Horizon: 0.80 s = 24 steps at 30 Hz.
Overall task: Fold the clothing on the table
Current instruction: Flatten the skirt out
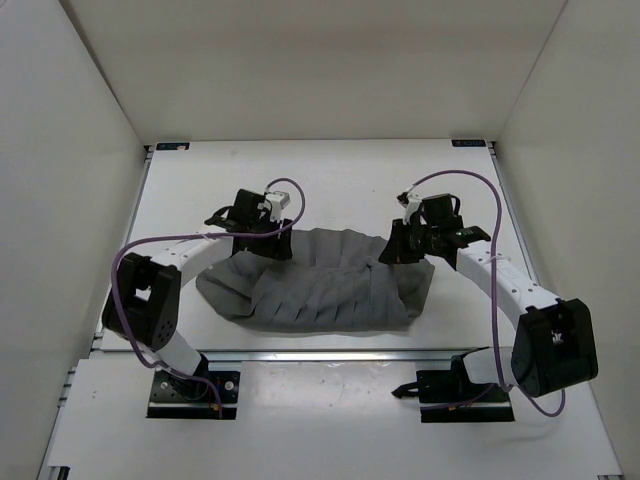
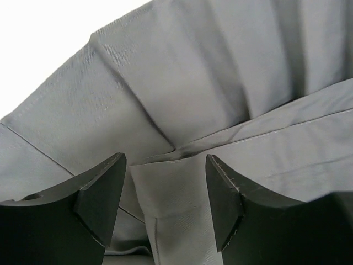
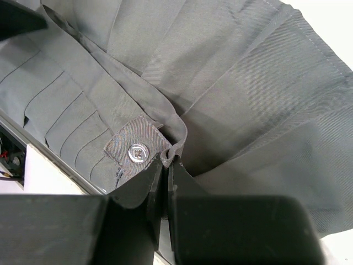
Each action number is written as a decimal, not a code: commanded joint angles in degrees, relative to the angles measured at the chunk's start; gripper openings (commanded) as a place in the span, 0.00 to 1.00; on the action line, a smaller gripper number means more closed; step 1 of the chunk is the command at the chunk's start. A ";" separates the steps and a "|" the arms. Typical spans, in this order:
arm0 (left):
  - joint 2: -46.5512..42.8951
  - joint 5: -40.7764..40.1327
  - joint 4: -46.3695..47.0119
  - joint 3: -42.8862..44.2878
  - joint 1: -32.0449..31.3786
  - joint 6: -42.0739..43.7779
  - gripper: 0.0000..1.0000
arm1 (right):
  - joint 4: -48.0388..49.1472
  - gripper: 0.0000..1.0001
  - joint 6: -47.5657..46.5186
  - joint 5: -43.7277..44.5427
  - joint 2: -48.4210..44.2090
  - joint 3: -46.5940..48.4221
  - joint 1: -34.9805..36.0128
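Garment (image 1: 320,285), grey and pleated, lies mid-tabletop (image 1: 190,190) in the overhead view. Only the right wrist view reveals its silver button (image 3: 138,153), beside the right gripper (image 3: 165,161) clenched on a fold. The left gripper (image 2: 165,165) hangs released above the pleats.

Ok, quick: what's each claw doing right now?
Left claw: open, holding nothing, over the pleated grey fabric garment.
Right claw: closed, pinching the garment's edge beside its silver button.

Not much else tbh: white back wall (image 1: 320,60) way out past my jaws, white side walls (image 1: 60,200) off to either side.
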 commanded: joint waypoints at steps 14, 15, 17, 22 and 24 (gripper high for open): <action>-0.17 4.68 0.80 -0.90 0.74 -2.12 0.00 | 2.39 0.00 0.56 -0.27 -2.71 -0.76 -1.07; -0.52 4.68 0.37 -0.55 0.75 -2.22 0.00 | 2.39 0.00 0.39 -0.27 -2.63 -0.67 -1.59; -0.43 4.33 -0.51 1.81 0.66 -2.04 0.00 | 2.56 0.00 0.12 0.17 -2.36 0.55 -2.65; 0.62 1.25 -3.68 14.00 1.53 -0.10 0.00 | 2.21 0.00 -1.98 1.32 2.20 11.60 -8.79; 3.33 1.16 -3.15 23.31 3.03 -0.10 0.00 | 1.86 0.00 -4.43 2.19 7.10 21.34 -10.21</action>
